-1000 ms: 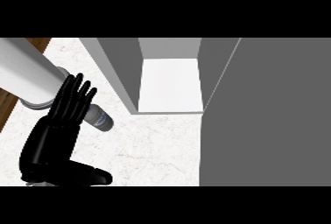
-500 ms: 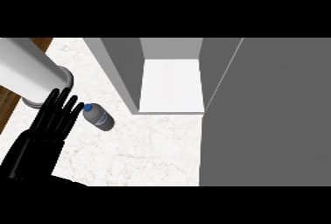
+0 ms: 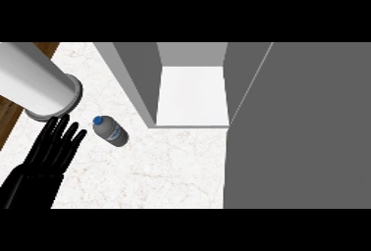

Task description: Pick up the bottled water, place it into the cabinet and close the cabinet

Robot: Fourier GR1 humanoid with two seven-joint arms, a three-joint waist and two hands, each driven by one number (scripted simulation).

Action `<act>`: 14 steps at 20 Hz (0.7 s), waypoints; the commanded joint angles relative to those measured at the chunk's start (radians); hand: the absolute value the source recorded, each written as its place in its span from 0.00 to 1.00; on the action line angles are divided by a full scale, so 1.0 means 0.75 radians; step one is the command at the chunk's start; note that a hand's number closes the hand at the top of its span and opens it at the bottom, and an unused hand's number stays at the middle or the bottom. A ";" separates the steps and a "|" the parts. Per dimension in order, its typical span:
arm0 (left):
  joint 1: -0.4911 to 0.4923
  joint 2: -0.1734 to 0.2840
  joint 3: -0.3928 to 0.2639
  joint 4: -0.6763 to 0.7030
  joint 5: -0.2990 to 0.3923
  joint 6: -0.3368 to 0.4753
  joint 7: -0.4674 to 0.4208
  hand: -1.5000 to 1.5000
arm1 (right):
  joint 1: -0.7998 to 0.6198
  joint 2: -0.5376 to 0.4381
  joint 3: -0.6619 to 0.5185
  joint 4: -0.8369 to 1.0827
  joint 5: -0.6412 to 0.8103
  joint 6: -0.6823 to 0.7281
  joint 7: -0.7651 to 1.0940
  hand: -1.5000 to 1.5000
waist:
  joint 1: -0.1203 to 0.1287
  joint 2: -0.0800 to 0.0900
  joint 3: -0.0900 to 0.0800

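Head view showed only the left hand (image 3: 54, 147), its fingers straight and spread, held flat over the marble counter (image 3: 167, 171) and holding nothing. The bottled water (image 3: 110, 131) stood upright just beyond and to the right of the fingertips, apart from them by a thin strip of counter. Seen from above, it appeared at a slant, blue cap toward the upper left and base toward the lower right, away from the hand. The open cabinet (image 3: 190, 95) stood further to the right of the bottle, its white shelf showing, with the door (image 3: 301, 127) swung wide beyond that. The right hand was out of sight, so the left looked the nearer one for the pick; I judged it would need to move right and close across the bottle's upright body.
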 commanded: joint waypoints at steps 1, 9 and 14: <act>-0.027 0.049 0.123 0.121 0.068 -0.089 -0.089 0.00 | 0.057 0.012 0.028 -0.012 0.035 0.032 -0.052 0.00 | -0.003 0.001 0.000; -0.037 0.072 0.201 0.196 0.083 -0.134 -0.130 0.00 | 0.128 0.012 0.069 -0.033 0.057 0.049 -0.085 0.00 | -0.004 0.000 0.000; -0.088 0.071 0.255 0.373 0.003 -0.146 -0.261 0.00 | 0.223 -0.003 0.064 -0.006 0.072 0.117 -0.199 0.00 | -0.010 0.000 0.000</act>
